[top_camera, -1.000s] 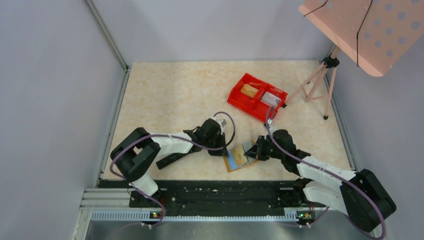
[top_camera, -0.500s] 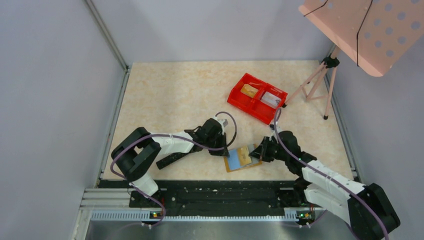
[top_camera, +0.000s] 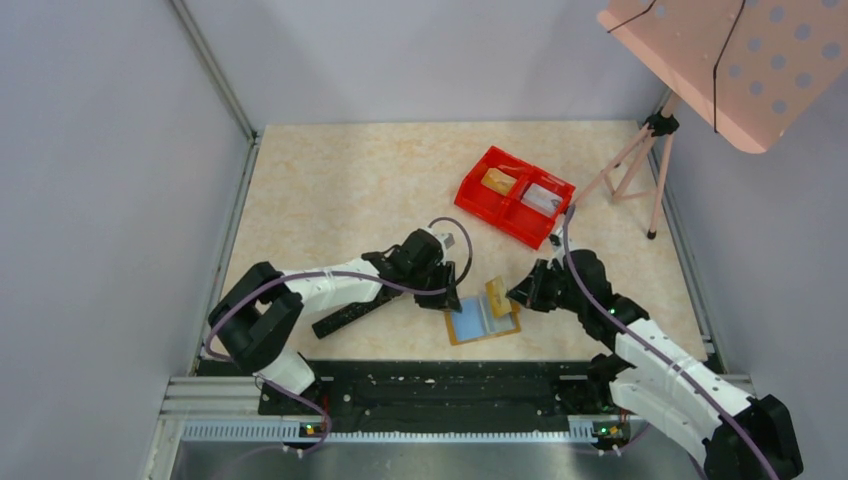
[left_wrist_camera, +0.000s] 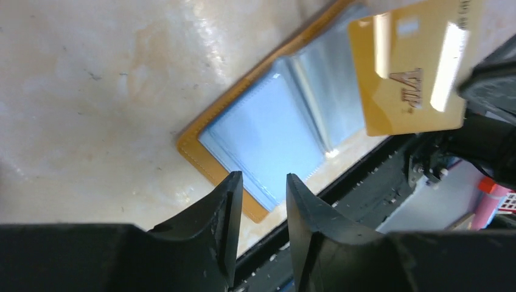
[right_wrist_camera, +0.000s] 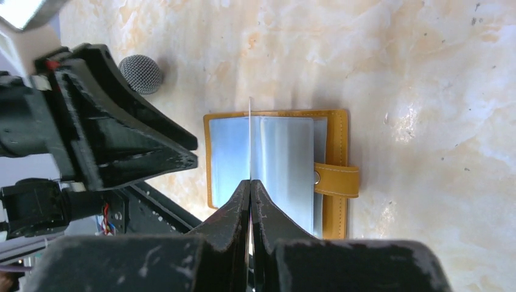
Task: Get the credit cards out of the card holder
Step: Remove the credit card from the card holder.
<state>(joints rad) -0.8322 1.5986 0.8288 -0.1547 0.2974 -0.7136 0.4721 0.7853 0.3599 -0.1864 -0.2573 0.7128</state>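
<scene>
The red tray (top_camera: pixel 495 222) sits behind the work area, a gold item in one compartment and a pale one in the other. A pink tripod (top_camera: pixel 630 170) stands at the far right edge. The tray is close to my right arm.

On the marbled beige tabletop (top_camera: pixel 350 190) the card holder (top_camera: pixel 478 325) lies open and flat near the front edge, between the two arms. It has a tan stitched border, glossy pale-blue plastic sleeves and a strap tab (right_wrist_camera: pixel 336 180) with a small stud.

My right end effector (right_wrist_camera: pixel 251 182) is clamped on a gold card (left_wrist_camera: pixel 411 67), held up over the holder. The right wrist view shows that card only edge-on, as a thin line. The left wrist view shows its shiny face with "VIP" lettering.

My left end effector (left_wrist_camera: pixel 260 188) hovers at the holder's corner, fingers slightly apart with nothing between them. From overhead the two end effectors face each other across the holder.
</scene>
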